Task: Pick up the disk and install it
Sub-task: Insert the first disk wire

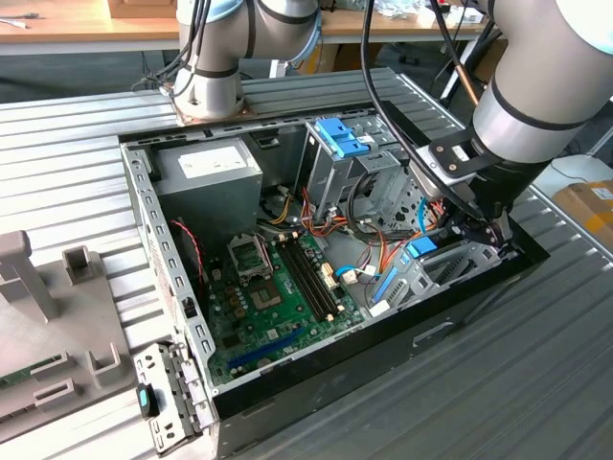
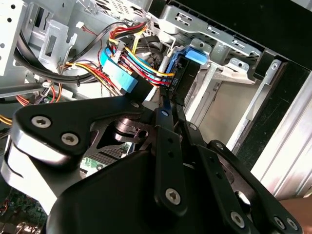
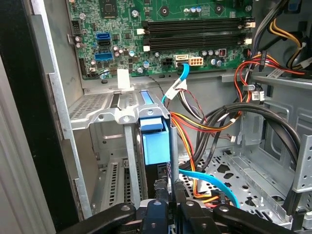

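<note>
The disk (image 3: 155, 141) stands on edge in a slot of the metal drive bay (image 3: 97, 112), its blue carrier frame facing the motherboard and its dark body below. My gripper (image 3: 170, 187) comes in from the bay's open side, and its slim black fingers (image 3: 161, 190) pinch the disk's thin edge. In the second wrist view the gripper (image 2: 170, 105) meets the disk (image 2: 187, 61) just under its blue tab. In the exterior view the gripper (image 1: 484, 230) reaches down into the case's near corner on that view's right, beside the disk (image 1: 421, 247).
The open computer case (image 1: 383, 345) holds a motherboard (image 1: 278, 287), a power supply (image 1: 206, 182) and a tall cage with a blue clip (image 1: 342, 137). Coloured wire bundles (image 3: 214, 122) and a blue cable (image 3: 214, 183) crowd close to the bay. A grey fixture (image 1: 38, 316) stands outside the case.
</note>
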